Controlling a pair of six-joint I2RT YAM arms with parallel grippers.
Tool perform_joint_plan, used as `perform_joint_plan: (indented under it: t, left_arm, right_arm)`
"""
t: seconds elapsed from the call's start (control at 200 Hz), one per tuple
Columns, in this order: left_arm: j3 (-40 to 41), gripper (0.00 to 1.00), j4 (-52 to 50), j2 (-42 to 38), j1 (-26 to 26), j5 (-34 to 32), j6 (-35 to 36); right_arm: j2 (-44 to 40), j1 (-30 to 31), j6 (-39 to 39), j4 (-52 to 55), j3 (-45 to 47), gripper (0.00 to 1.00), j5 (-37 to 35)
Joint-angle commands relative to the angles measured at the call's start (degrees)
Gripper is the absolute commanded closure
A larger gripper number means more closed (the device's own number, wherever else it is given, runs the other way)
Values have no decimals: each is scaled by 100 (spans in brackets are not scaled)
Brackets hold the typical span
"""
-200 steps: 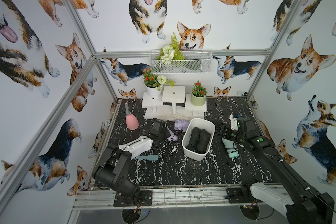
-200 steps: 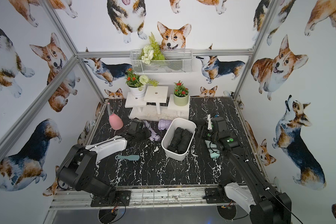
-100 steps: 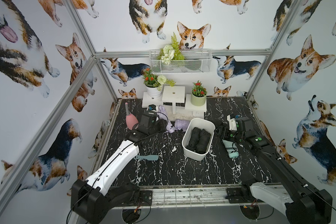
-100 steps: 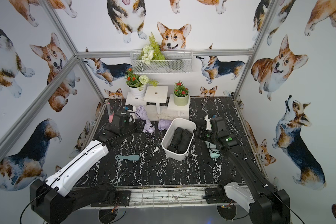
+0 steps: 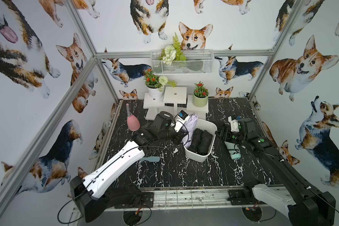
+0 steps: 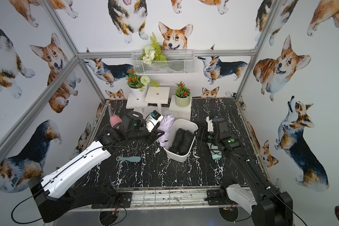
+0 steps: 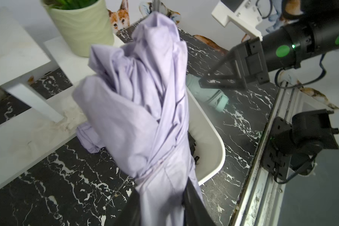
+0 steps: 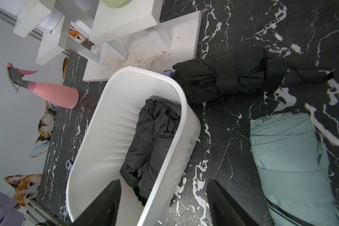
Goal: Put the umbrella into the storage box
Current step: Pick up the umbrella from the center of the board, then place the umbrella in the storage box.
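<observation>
Top views first. In both top views the left gripper (image 5: 184,135) is squeezed tight on the purple umbrella (image 5: 191,122). The umbrella is up off the table (image 5: 164,172). It hangs right at the left wall of the storage box (image 5: 198,156), near the far end. It is not in the box yet. Two black umbrellas (image 5: 201,139) already lie inside and fill a lot of it. So I think the purple one may not fit flat. It could land on top and roll out. The right gripper (image 5: 221,135) is close to the right wall of the box, over the green umbrella (image 5: 232,151). If both arms go to the box together, they could bump.

Left wrist view next. The left gripper (image 7: 161,193) holds the purple umbrella (image 7: 137,101) at the part where a strap ties it. Past the strap the cloth is big and puffy. That cloth could catch on the box rim (image 7: 213,127) and push or tip the box, which looks light. The long free end could also swing and slip out of the grip. Another purple bit (image 7: 88,137) lies on the table by the white stand (image 7: 27,140).

Right wrist view last. The right gripper (image 8: 163,181) has its jaws wide apart and holds nothing. The black umbrellas (image 8: 153,133) lie on the right side of the box. The bare room is on the left side. A drop too far right would hit them.
</observation>
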State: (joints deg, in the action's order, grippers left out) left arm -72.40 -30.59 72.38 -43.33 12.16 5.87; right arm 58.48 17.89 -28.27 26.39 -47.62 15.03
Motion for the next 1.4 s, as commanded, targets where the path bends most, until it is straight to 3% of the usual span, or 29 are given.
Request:
perform_joint_plan:
  t: [0.0, 0.195, 0.4, 1.186, 1.326, 1.391]
  left_arm:
    - [-444, 100, 33, 416, -66, 380, 621]
    - [-1279, 100, -202, 1455, -117, 336, 605]
    - [-1890, 100, -774, 2414, -114, -323, 227]
    - [-3509, 100, -2248, 4551, -158, -1296, 90]
    - [-3739, 50, -2491, 4698, -236, -1735, 45]
    - [-3703, 40, -2404, 4608, -275, -1888, -10]
  right_arm:
    - [-36, -5, 100, -29, 11, 25, 27]
    - [-24, -14, 115, -29, 15, 25, 26]
    - [-97, -53, 137, -3, 32, 25, -6]
    - [-276, -198, 174, 40, 51, 24, 97]
    - [-284, -202, 199, 50, 58, 20, 88]
    - [-284, -199, 208, 41, 59, 20, 88]
